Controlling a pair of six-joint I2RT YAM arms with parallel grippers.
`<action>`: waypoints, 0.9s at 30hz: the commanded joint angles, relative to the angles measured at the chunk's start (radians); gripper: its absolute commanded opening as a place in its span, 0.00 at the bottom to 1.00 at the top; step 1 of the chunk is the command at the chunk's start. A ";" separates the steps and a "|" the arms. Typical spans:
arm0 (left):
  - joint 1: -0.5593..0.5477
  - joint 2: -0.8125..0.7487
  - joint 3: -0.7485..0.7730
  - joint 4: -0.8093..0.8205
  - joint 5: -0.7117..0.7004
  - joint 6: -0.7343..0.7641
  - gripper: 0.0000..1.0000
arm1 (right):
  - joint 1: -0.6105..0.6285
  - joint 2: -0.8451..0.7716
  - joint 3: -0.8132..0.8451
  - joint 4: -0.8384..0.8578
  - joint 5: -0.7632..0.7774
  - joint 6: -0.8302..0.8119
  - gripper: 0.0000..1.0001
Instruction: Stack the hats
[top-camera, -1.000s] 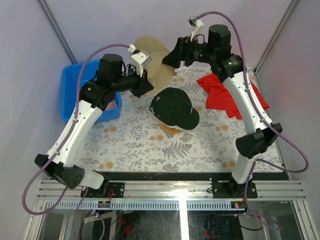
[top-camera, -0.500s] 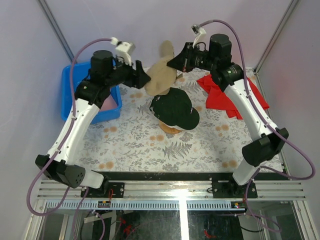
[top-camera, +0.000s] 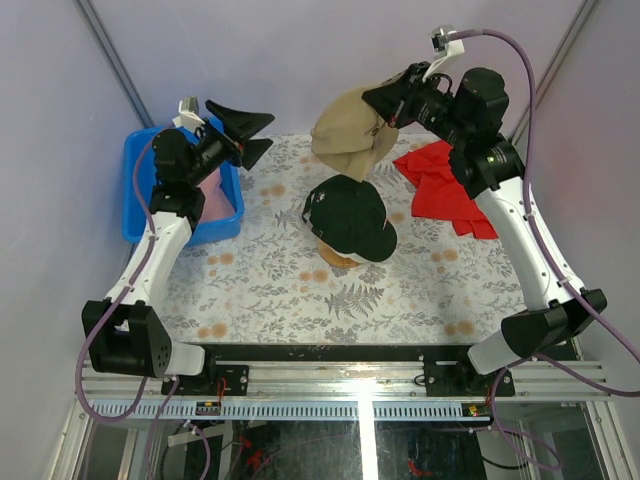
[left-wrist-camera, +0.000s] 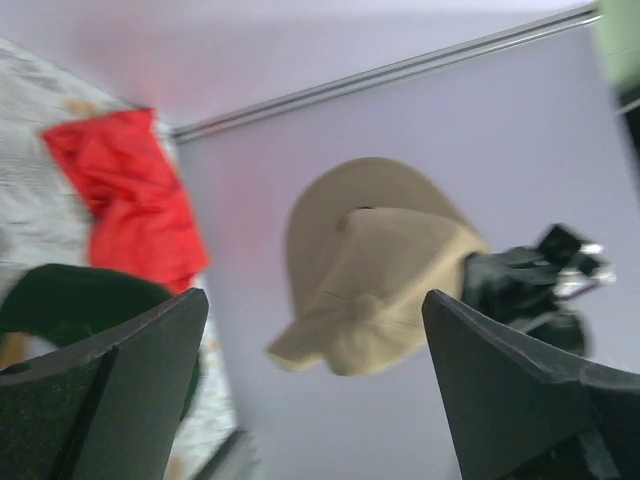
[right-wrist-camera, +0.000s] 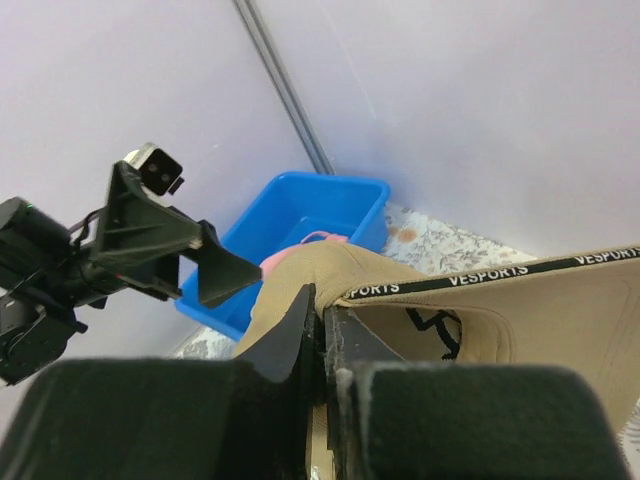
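Your left tool (top-camera: 262, 132) has released the tan hat (top-camera: 345, 140) and drawn back; your right tool (top-camera: 385, 100) alone grips it, aloft just behind the green hat (top-camera: 350, 215). Your left tool comes back to grip the tan hat again next.

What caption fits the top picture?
Right gripper holds the tan hat aloft behind the dark green hat; left gripper open.

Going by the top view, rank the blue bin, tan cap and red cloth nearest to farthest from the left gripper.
From the left gripper:
1. The blue bin, right beside it, on the left.
2. The tan cap, raised at back centre.
3. The red cloth, back right.
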 joint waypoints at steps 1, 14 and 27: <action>-0.014 -0.015 0.012 0.360 0.029 -0.438 0.89 | 0.000 -0.010 0.026 0.123 0.053 -0.027 0.00; -0.256 -0.024 0.071 0.323 -0.073 -0.816 0.95 | 0.000 0.016 0.037 0.162 0.068 -0.085 0.00; -0.295 -0.006 0.009 0.269 -0.106 -0.758 0.96 | 0.000 -0.041 -0.013 0.202 -0.040 -0.065 0.00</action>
